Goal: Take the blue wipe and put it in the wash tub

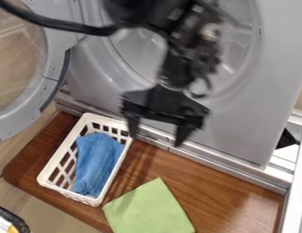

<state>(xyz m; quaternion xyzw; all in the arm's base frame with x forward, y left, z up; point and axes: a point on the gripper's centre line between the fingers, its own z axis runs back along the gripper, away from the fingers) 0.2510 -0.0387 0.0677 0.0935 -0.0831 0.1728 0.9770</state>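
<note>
**One blue wipe in the basket, my gripper open above**

So here's my count: one blue wipe (98, 159), one green cloth (147, 208), one white plastic basket (61, 148) with slotted sides, one front-loading washer (263, 82) and one round door (51, 66) swung open on the left. That's two cloths total, different colors, easy enough.

The blue wipe is bunched up lengthwise inside the basket, which sits on the brown wooden board (220, 182). The green cloth lies flat on the same board, just beside the basket's near end.

My gripper (156, 138) is wide open, two fingers pointing down with nothing between them. I've got it in front of the washer, by the basket's far right corner.

Now the annoying bits. My arm (181, 59) blocks a good chunk of the wash tub (143, 45), and it's pretty blurry too. The top edge cuts off the tub opening, the left edge clips the door and the green cloth runs out at the bottom. There's also some black-rimmed thing (15, 220) in the lower left corner, mostly cut off, and I honestly can't tell what it is.
</note>
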